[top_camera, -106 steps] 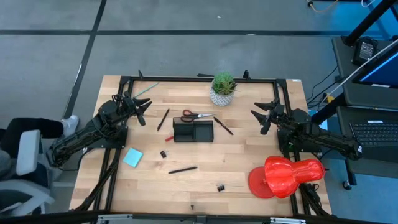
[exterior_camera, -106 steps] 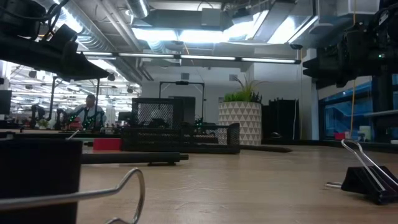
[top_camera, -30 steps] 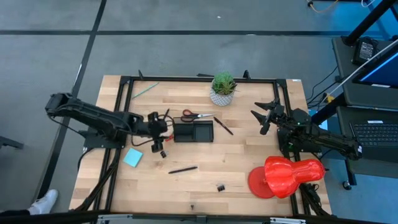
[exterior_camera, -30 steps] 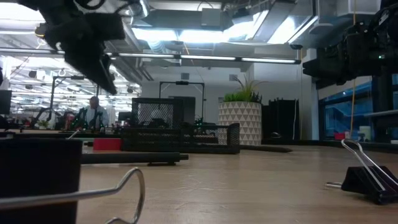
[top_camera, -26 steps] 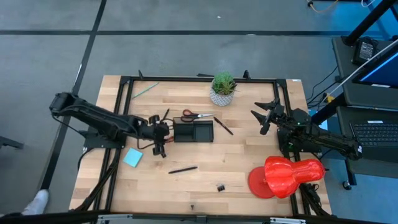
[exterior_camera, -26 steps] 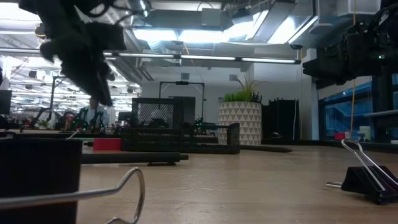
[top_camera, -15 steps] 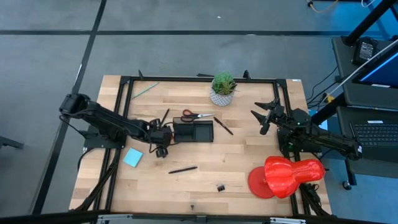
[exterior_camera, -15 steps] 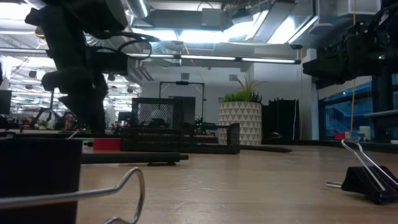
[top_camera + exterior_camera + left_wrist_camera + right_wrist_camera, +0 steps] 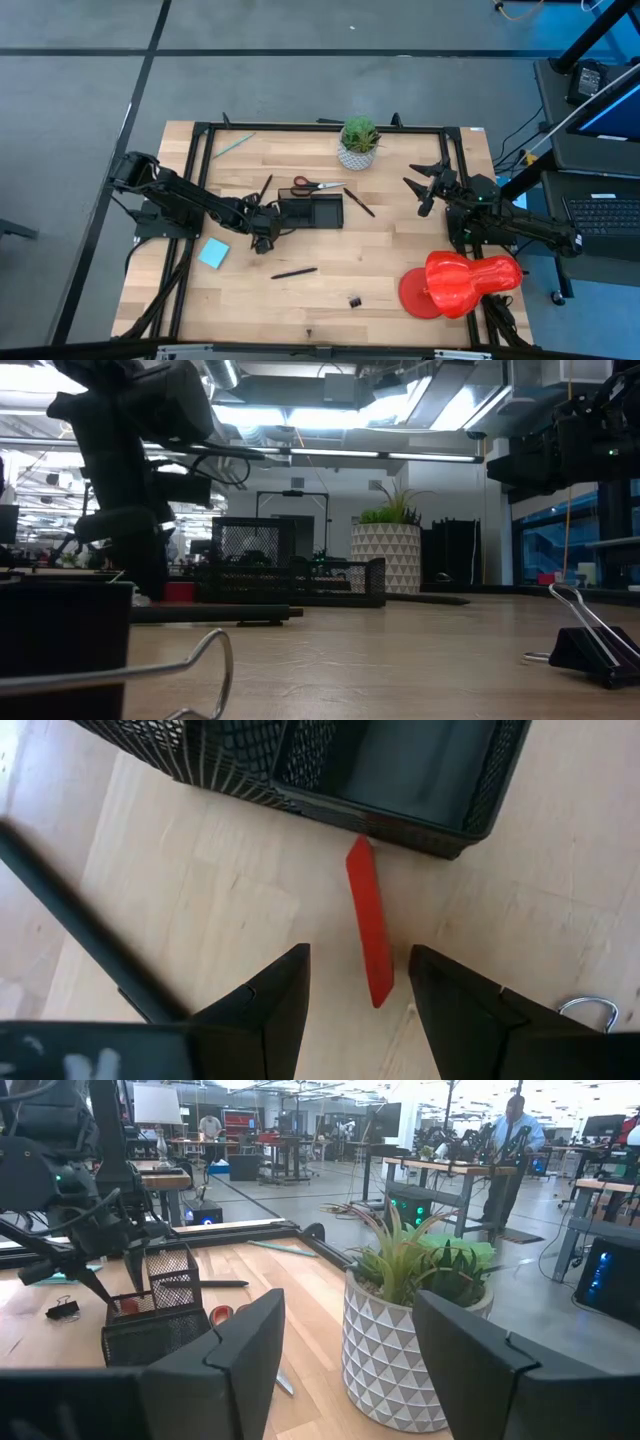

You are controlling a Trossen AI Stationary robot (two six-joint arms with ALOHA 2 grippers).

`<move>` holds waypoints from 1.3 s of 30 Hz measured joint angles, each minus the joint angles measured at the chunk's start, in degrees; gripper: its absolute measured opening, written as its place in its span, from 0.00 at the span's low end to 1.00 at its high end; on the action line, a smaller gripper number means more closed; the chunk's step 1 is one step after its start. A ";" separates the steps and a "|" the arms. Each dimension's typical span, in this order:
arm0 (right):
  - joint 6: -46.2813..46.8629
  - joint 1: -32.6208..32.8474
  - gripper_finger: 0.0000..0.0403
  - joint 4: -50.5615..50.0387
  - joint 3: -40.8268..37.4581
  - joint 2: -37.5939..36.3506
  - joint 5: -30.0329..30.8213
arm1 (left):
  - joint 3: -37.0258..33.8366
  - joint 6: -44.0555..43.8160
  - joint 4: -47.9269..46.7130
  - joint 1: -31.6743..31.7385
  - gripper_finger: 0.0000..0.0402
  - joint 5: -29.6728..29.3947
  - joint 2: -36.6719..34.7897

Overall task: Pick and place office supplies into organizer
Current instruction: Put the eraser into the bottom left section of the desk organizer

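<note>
The black mesh organizer [image 9: 311, 210] stands mid-table. A small flat red piece [image 9: 370, 925] lies on the wood, one end against the organizer's wall. My left gripper [image 9: 358, 952] hangs open just above it, one finger on each side, touching nothing; in the high view it is by the organizer's left end [image 9: 265, 226]. Red-handled scissors [image 9: 314, 185], dark pens [image 9: 263, 191] [image 9: 360, 203] [image 9: 293, 271], a light blue notepad [image 9: 213, 253], a green pencil [image 9: 232, 144] and black clips [image 9: 262, 247] [image 9: 354, 300] lie around. My right gripper [image 9: 424, 190] waits open at the right.
A potted plant [image 9: 358, 143] in a white pot stands behind the organizer, close before the right gripper [image 9: 347, 1310]. A large red plastic object [image 9: 460, 281] fills the near right corner. A dark pen [image 9: 80, 925] lies just beside my left fingers. People show in the room beyond.
My left gripper has come down toward the table and a little toward its right edge, ending low beside the organizer's left end, still open. The right arm has kept still, and nothing on the table has moved.
</note>
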 joint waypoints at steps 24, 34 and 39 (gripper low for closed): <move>0.13 -0.01 0.56 -0.02 0.00 0.01 0.00 | -0.20 2.58 -0.08 0.04 0.04 0.53 -0.43; 0.13 0.00 0.56 -0.01 0.00 0.00 -0.01 | 1.35 4.11 -2.93 -0.05 0.04 1.86 -1.26; 0.32 0.00 0.56 -0.02 0.00 0.01 -0.02 | 4.78 4.54 -4.85 -0.02 0.04 1.73 -2.74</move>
